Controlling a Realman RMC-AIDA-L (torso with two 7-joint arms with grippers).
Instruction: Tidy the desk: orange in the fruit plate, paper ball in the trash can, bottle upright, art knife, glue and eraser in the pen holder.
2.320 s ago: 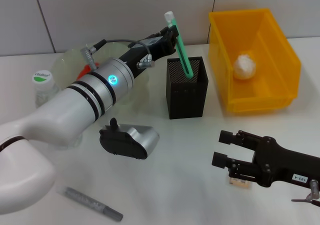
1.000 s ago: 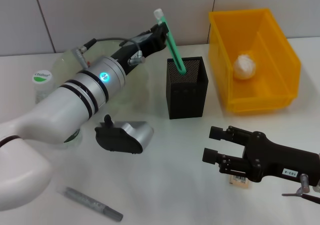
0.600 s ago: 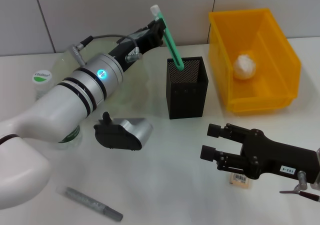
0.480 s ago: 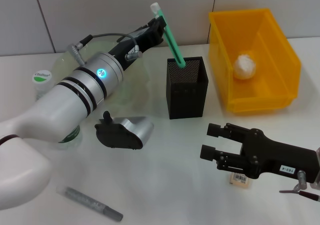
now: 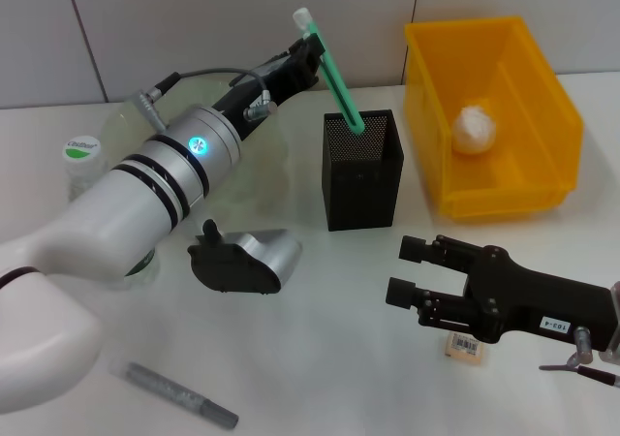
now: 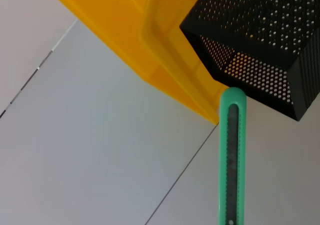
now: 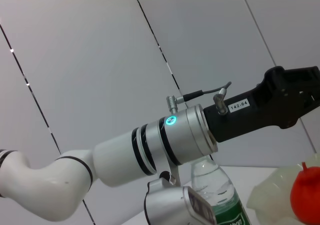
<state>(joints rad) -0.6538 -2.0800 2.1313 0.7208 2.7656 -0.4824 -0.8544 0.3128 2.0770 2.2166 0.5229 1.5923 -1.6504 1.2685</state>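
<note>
My left gripper (image 5: 302, 60) is shut on the mint-green art knife (image 5: 329, 66), which leans with its lower end just above the mouth of the black mesh pen holder (image 5: 360, 176). The left wrist view shows the knife (image 6: 231, 160) near the holder's rim (image 6: 260, 45). My right gripper (image 5: 411, 271) stands open low over the table, and the beige eraser (image 5: 465, 347) lies under its body, not between the fingers. The paper ball (image 5: 475, 129) lies in the yellow trash can (image 5: 542, 97). The bottle (image 5: 83, 163) stands upright. The grey glue (image 5: 180, 396) lies at the front left. The orange (image 7: 306, 195) sits in the fruit plate (image 7: 272, 197).
A grey and black housing (image 5: 242, 262) hangs under my left forearm, close to the table. The fruit plate (image 5: 136, 116) is mostly hidden behind that arm in the head view. A grey wall runs along the back of the white table (image 5: 329, 358).
The left arm swung the knife's upper end leftward, so it leans more, its lower end still above the holder's mouth. The right gripper moved left over the eraser.
</note>
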